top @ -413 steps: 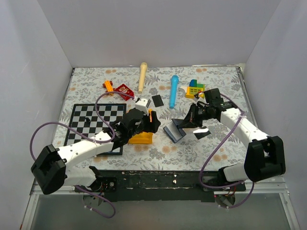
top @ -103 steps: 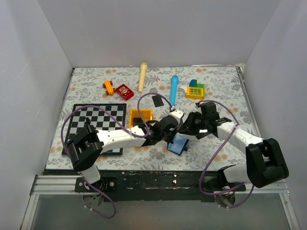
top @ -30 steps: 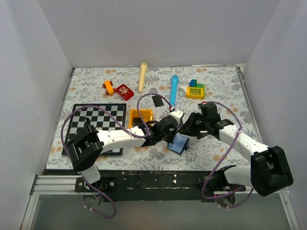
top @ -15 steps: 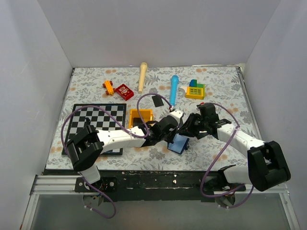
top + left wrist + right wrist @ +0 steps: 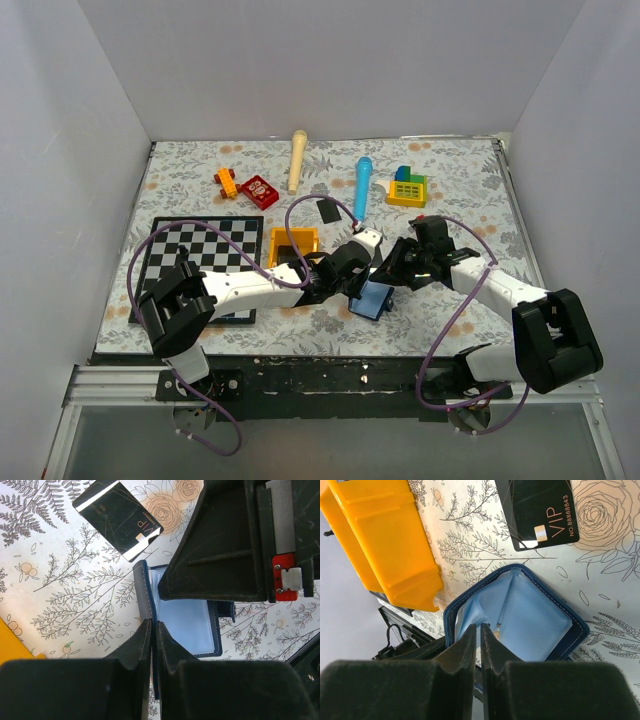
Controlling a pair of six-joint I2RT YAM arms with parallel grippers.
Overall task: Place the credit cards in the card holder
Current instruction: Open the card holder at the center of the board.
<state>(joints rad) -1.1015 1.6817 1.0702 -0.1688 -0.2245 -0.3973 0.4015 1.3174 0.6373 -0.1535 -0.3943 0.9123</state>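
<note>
At about 5 o'clock from the middle of the flower-printed table point(image 5: 450, 170), seen from overhead, we find the card holder point(image 5: 374, 300) lying open with its light-blue clear pockets facing up and both grippers meeting over it.

Our left gripper point(image 5: 150, 625) reaches in from 9 o'clock. Its fingers are pressed almost together. The holder's navy cover stands on edge and runs down into the slit between them, so we read it as clamped on that cover.

Our right gripper point(image 5: 480, 627) reaches in from 3 o'clock and hangs over the pockets. Its fingers are fully closed. We cannot tell whether anything thin is pinched there.

One credit card point(image 5: 537, 512) lies flat and face up on the table. It is black, with VIP and a number in pale print. In the right wrist view it sits at 1 o'clock of the holder, near it but not touching.

Overhead, a yellow bin point(image 5: 293, 245) stands at 10 o'clock of the holder. In the right wrist view its corner is just beside the holder's edge, and we cannot tell if they touch. A checkerboard point(image 5: 195, 262) lies at 9 o'clock of the bin. Toward 12 o'clock, well apart from the holder, lie a wooden stick point(image 5: 297, 158) and a blue toy microphone point(image 5: 361, 188).
</note>
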